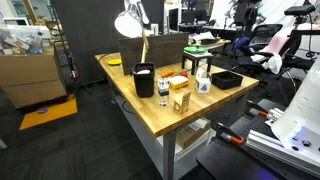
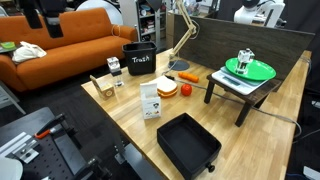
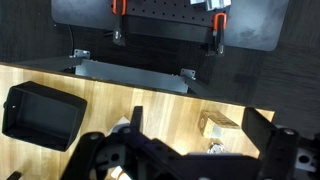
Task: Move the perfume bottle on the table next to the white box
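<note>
The perfume bottle (image 1: pixel 163 93), slim clear glass with a dark band at its middle, stands upright on the wooden tabletop (image 1: pixel 150 115) just beside the black trash bin. The white box (image 1: pixel 203 82), tapering toward its top, stands apart from it, near the shallow black tray (image 1: pixel 225 79). My gripper (image 3: pixel 195 145) hangs above the tabletop, jaws spread wide, holding nothing

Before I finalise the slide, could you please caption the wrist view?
Open end effector above a wooden table bearing a black tray and small carton.
</note>
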Action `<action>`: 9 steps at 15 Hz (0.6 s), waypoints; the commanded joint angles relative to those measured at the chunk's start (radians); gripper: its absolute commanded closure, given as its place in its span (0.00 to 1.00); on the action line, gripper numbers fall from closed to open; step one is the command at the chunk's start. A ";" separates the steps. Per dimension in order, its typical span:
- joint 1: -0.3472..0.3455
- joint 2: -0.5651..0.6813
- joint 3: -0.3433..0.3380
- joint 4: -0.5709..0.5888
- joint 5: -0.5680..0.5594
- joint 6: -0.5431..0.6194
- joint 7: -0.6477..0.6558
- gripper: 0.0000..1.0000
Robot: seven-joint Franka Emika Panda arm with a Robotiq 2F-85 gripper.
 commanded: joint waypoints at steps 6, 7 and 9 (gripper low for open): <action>0.023 0.097 0.021 0.040 -0.015 0.057 0.001 0.00; 0.029 0.142 0.026 0.059 -0.019 0.084 -0.003 0.00; 0.033 0.217 0.031 0.087 -0.041 0.137 -0.016 0.00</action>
